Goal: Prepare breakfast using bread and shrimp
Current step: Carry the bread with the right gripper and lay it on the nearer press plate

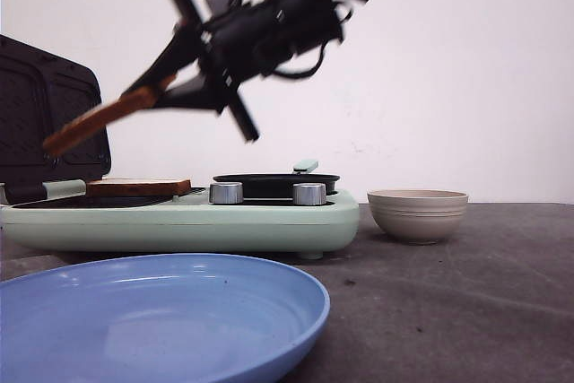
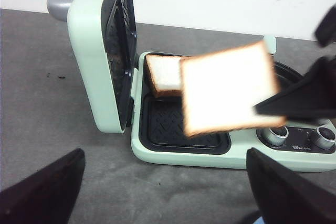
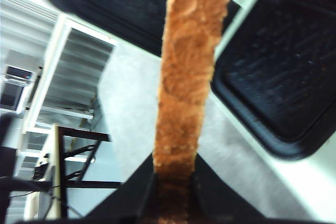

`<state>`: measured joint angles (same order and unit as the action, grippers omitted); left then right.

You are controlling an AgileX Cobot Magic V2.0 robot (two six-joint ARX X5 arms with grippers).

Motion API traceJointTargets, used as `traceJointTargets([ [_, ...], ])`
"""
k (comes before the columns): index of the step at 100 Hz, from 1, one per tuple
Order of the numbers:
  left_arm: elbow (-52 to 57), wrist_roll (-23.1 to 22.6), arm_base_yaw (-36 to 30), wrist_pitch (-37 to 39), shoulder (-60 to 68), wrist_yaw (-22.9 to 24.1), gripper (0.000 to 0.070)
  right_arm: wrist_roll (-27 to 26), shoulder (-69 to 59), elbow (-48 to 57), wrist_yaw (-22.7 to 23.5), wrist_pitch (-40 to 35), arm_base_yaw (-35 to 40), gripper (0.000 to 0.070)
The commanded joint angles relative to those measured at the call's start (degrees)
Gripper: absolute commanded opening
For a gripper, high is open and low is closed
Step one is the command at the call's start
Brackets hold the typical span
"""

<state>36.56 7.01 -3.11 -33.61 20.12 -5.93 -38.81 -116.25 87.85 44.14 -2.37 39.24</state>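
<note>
My right gripper (image 1: 166, 87) is shut on a slice of bread (image 1: 99, 120) and holds it tilted in the air above the open green sandwich maker (image 1: 179, 221). The held slice shows as a pale square in the left wrist view (image 2: 228, 87) and edge-on, brown crust, in the right wrist view (image 3: 191, 72). A second slice of bread (image 1: 137, 187) lies flat at the back of the black grill plate (image 2: 181, 129), also seen in the left wrist view (image 2: 164, 74). My left gripper (image 2: 163, 187) is open and empty above the grey table. No shrimp is in view.
The sandwich maker's lid (image 2: 100, 51) stands open at the left. A small black pan (image 1: 273, 181) sits on its right side behind two silver knobs (image 1: 226, 193). A blue plate (image 1: 152, 320) lies at the front left. A beige bowl (image 1: 418, 214) stands at the right.
</note>
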Motion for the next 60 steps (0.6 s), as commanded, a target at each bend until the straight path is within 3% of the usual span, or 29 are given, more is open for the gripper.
traceJointTargets([
  [1,0.33,-0.22,0.11,0.83,0.0,0.15,0.0544,-0.46,-3.37,2.82,-0.26,0.63,0.96,0.0],
  [53,0.33,0.17,0.11,1.9,0.0,0.17,0.0545,-2.14,-10.56,8.26,-3.78,0.15,3.39,0.0],
  [57,0.33,0.17,0.11,1.88,0.0,0.15,0.0545,-1.88,-10.56,8.26,-3.8,0.2,3.5,0.0034],
  [60,0.33,0.15,0.11,1.88,0.0,0.15,0.0545,-1.86,-10.54,8.26,-4.11,0.2,3.56,0.0105],
])
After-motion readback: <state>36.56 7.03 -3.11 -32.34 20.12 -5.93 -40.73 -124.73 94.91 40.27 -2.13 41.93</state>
